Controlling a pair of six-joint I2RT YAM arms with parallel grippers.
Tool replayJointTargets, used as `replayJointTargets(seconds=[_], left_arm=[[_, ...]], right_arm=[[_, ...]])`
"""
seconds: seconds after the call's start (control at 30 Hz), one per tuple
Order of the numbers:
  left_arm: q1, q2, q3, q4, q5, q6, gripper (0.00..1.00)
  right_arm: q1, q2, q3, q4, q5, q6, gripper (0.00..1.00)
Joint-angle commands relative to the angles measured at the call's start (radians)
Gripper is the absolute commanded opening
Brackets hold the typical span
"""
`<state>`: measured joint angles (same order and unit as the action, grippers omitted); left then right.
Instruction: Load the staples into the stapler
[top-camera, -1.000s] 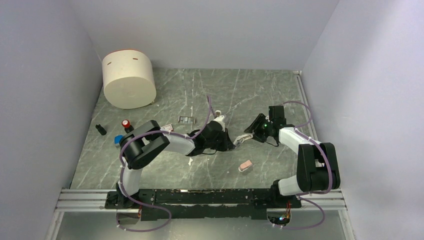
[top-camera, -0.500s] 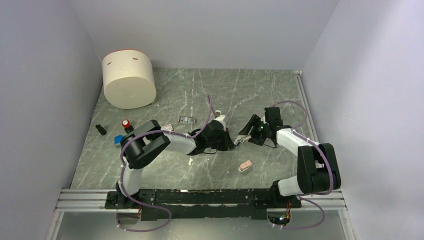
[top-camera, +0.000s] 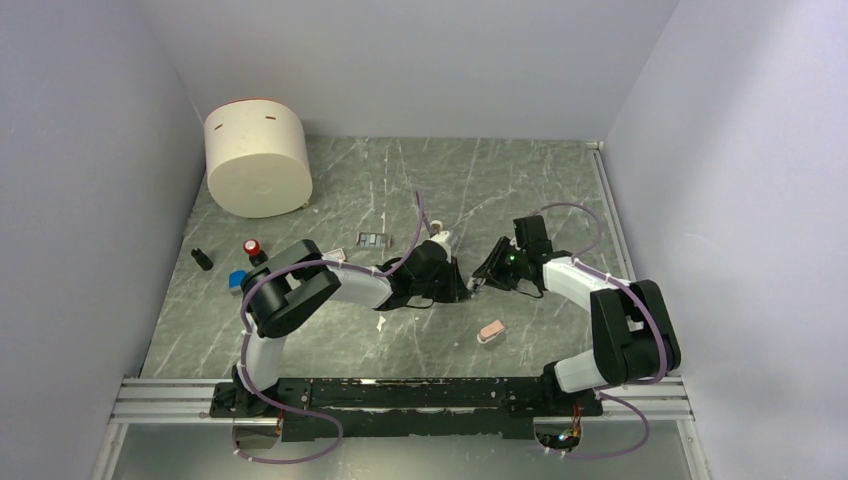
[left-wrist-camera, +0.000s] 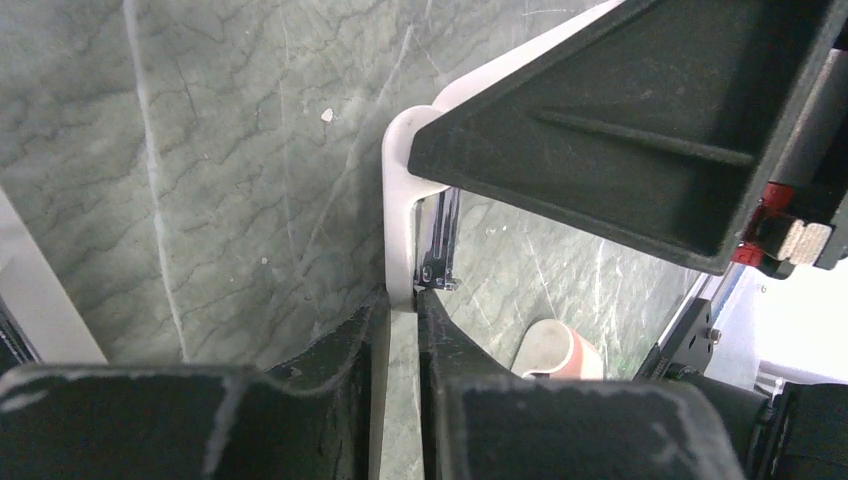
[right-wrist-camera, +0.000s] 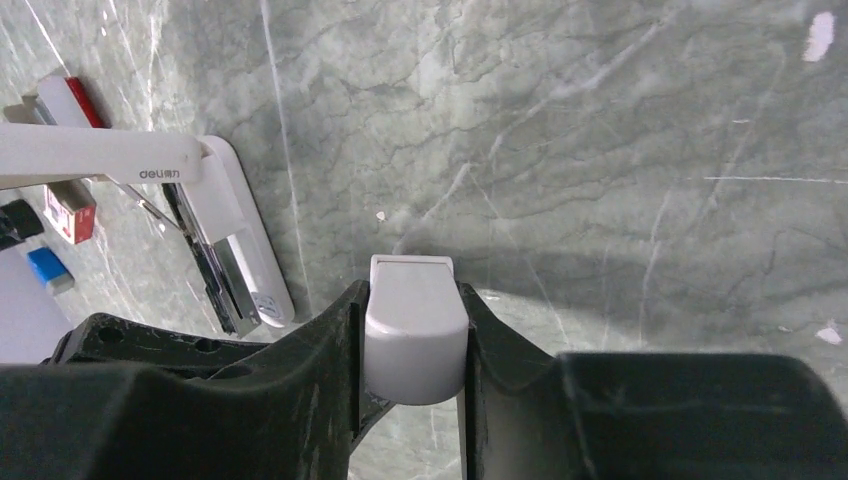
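Stapler (right-wrist-camera: 228, 205): slim white plastic, hinged open, metal magazine rail exposed, "deli" printed on the raised arm. It sits mid-table between your two grippers. Your left gripper (left-wrist-camera: 400, 318) is pinched onto its thin white edge, black fingers (left-wrist-camera: 335, 365) pressed close together. Your right gripper (right-wrist-camera: 412, 300) is clamped on a short white stubby piece (right-wrist-camera: 415, 345) that is smooth, with rounded corners. The staples (top-camera: 372, 240), a flat dark grey block, lie on the green marbled table (top-camera: 560, 190) behind the left arm, apart from the stapler. A small red-and-white box (right-wrist-camera: 68, 212) sits further left, with a blue piece (right-wrist-camera: 48, 268) beside it. A pink stubby piece (top-camera: 490, 331) lies in front of the grippers. A big cream cylinder (top-camera: 257, 160) stands in the far left corner. Compared with a second ago, your right gripper has swung left, closer to the left one, and the left arm has not moved.
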<state>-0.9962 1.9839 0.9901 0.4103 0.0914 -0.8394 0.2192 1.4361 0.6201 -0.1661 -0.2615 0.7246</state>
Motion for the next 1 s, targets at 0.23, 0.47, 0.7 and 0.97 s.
replayJointTargets(seconds=[0.23, 0.47, 0.7, 0.97], left_arm=[[0.007, -0.095, -0.017, -0.022, -0.029, 0.015, 0.40], [0.006, -0.218, -0.083, -0.007, -0.114, 0.029, 0.41], [0.011, -0.299, -0.046, -0.143, -0.175, 0.088, 0.41], [0.016, -0.327, -0.079, -0.151, -0.216, 0.083, 0.41]], right_arm=[[0.052, 0.067, 0.130, -0.088, 0.245, -0.090, 0.29], [0.138, 0.182, 0.277, -0.147, 0.381, -0.153, 0.29], [0.189, 0.269, 0.405, -0.200, 0.464, -0.192, 0.31], [0.205, 0.324, 0.449, -0.233, 0.472, -0.218, 0.36]])
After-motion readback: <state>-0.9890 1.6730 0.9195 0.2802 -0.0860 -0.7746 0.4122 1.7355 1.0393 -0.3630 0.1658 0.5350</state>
